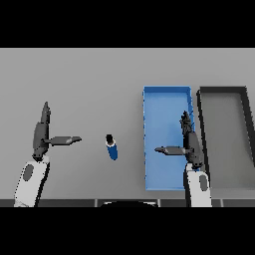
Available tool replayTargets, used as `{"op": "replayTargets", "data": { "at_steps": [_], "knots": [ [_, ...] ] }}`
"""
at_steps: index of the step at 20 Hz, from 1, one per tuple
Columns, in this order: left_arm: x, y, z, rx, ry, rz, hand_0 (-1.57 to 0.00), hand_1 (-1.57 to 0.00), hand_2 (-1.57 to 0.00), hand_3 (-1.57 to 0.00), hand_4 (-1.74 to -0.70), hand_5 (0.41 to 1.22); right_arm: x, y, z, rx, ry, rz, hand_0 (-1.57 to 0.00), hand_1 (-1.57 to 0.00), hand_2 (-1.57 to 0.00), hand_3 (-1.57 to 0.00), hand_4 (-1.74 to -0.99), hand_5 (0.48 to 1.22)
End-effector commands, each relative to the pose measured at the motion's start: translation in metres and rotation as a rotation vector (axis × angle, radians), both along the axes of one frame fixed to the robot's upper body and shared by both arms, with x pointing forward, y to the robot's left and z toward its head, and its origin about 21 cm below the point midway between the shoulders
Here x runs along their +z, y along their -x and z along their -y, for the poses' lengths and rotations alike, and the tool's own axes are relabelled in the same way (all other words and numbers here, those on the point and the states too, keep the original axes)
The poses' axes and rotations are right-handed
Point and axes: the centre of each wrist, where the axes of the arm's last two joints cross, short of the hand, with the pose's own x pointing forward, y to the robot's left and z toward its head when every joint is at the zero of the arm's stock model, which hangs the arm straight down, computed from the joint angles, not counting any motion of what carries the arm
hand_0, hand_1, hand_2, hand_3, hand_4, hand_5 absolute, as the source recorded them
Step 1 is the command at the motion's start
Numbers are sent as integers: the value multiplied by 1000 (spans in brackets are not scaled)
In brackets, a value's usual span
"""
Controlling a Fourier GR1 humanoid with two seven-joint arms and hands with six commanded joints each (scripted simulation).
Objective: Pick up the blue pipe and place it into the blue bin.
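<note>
A short blue pipe (112,148) with a dark top end lies on the grey table, a little left of the blue bin (162,104). My right hand (191,142) hovers over the bin's right half, fingers straight and thumb pointing left, holding nothing. At the left side of the table my left hand (42,133) is open too, with its thumb stretched toward the pipe and a clear gap between them.
A dark-rimmed grey bin (223,90) stands directly right of the blue bin. The table's front edge runs just below both forearms.
</note>
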Motion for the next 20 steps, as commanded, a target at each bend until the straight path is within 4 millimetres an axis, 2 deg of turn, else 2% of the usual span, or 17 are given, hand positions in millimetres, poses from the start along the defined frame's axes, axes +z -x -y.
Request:
{"op": "replayTargets", "data": {
  "at_steps": [1,6,8,9,12,15,17,20],
  "knots": [
    [0,0,0,0,0,5,1,1,1,1,-966,593,0,0,0,-1,0,0,1,1,1,1,-1205,629],
    [-1,0,0,0,-1,9,1,1,1,1,-966,593,-2,1,1,0,-1,0,1,1,1,1,-1205,629],
    [-6,14,-25,-191,-120,8,1,1,1,1,-963,592,7,16,23,56,224,129,1,1,1,1,-1201,628],
    [-5,16,-34,-227,-152,-1,1,1,1,1,-960,590,10,20,24,77,275,139,1,1,1,1,-1197,627],
    [-9,17,-39,-288,-166,-10,1,1,1,1,-961,595,17,25,28,100,316,136,1,1,1,1,-1196,623],
    [-3,20,-36,-373,-142,3,1,1,1,1,-966,594,14,26,22,106,310,120,1,1,1,1,-1197,621],
    [1,30,-38,-455,-149,-3,1,1,1,1,-989,573,12,26,21,107,317,123,1,1,1,1,-1181,619],
    [2,38,-24,-576,-162,-59,1,1,1,1,-1048,535,16,25,21,113,320,142,1,1,1,1,-1176,615]
  ]
}}
